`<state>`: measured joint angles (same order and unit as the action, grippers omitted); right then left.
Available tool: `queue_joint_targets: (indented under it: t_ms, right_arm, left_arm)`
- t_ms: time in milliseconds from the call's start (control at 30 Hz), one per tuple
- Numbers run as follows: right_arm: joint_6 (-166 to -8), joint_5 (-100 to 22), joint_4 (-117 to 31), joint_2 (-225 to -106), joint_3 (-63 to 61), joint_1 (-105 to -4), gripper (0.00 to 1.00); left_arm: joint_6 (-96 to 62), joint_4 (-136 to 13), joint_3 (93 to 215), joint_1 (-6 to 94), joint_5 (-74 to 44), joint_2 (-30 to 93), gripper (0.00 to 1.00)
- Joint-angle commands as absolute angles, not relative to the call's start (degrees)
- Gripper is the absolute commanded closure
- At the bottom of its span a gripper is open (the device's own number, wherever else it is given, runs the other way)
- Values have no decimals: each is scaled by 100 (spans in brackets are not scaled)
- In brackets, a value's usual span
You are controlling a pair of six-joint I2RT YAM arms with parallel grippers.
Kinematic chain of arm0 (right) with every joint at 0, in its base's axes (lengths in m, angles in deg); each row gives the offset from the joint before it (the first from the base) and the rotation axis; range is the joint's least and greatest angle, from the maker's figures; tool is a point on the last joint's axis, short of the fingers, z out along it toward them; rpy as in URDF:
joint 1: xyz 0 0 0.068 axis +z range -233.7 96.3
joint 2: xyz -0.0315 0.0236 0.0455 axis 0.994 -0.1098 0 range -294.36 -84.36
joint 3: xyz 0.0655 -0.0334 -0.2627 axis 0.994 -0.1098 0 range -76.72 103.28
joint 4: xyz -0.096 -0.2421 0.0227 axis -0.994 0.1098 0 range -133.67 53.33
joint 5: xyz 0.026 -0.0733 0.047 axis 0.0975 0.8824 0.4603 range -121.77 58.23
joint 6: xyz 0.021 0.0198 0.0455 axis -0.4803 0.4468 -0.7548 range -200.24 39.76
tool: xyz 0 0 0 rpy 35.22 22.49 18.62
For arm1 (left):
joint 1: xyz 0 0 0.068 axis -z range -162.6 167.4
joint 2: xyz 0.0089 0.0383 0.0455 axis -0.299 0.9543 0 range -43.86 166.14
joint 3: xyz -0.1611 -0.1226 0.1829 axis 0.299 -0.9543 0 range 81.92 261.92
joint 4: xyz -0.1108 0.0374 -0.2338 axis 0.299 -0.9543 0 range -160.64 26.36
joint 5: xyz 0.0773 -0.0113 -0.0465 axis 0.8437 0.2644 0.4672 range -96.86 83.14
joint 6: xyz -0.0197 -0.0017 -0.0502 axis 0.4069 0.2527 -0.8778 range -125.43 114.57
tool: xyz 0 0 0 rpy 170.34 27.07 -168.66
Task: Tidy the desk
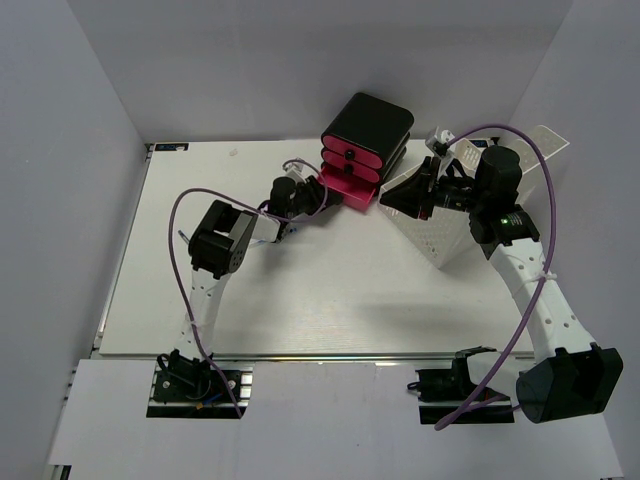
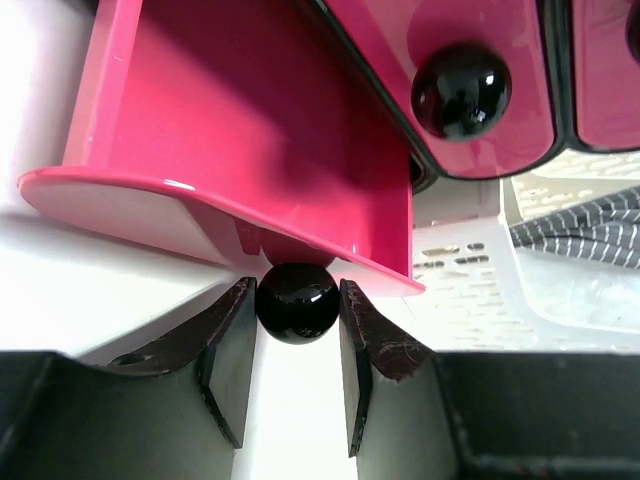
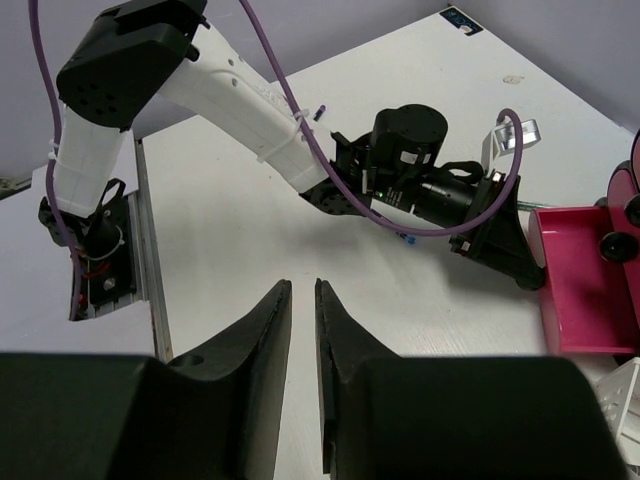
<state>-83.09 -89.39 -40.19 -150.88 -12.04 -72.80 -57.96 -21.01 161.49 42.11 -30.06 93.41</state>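
The white desk [image 1: 330,290] carries a black-and-pink drawer unit [image 1: 362,140] at the back. Its lowest pink drawer [image 1: 348,188] is pulled out; it also shows in the left wrist view [image 2: 250,130]. My left gripper [image 1: 316,196] is shut on that drawer's black knob [image 2: 297,301], one finger [image 2: 230,350] on each side. My right gripper [image 1: 388,196] hovers right of the open drawer, over the desk. In the right wrist view [image 3: 303,290] its jaws stand almost together with nothing between them.
A white perforated tray [image 1: 440,235] stands tilted at the back right, under my right arm; a striped grey item [image 2: 590,230] lies in it. A closed drawer's knob [image 2: 461,88] is above the open drawer. A silver rail [image 1: 330,358] runs along the near edge.
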Motion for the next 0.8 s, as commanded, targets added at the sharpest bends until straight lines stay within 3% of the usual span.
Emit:
queue_joint_targets:
  t_ms: [0,33,200,433,767]
  right_arm:
    - [-8340,-9074,-4270,-15010,-1221,-7324,79]
    - [-8349,-9074,-4270,-15027,-1212,-7306,79]
    - [-8349,-9074,-4279,-15028,-1230,-7306,78]
    - [-8349,-9101,-4297,-15028,-1239,-7315,77]
    - [-8349,-9118,-4306,-15001,-1247,-7315,77]
  left_arm:
    - [-5614,-2127,15997,4192,-3147,8771,87]
    - [-5597,-2154,15980,4192,-3139,8762,84]
    - [-5579,-2338,15971,4192,-3121,8718,48]
    - [-5491,-2593,15971,4192,-3138,8516,41]
    - [-4841,-3735,15646,4192,-2928,7567,42]
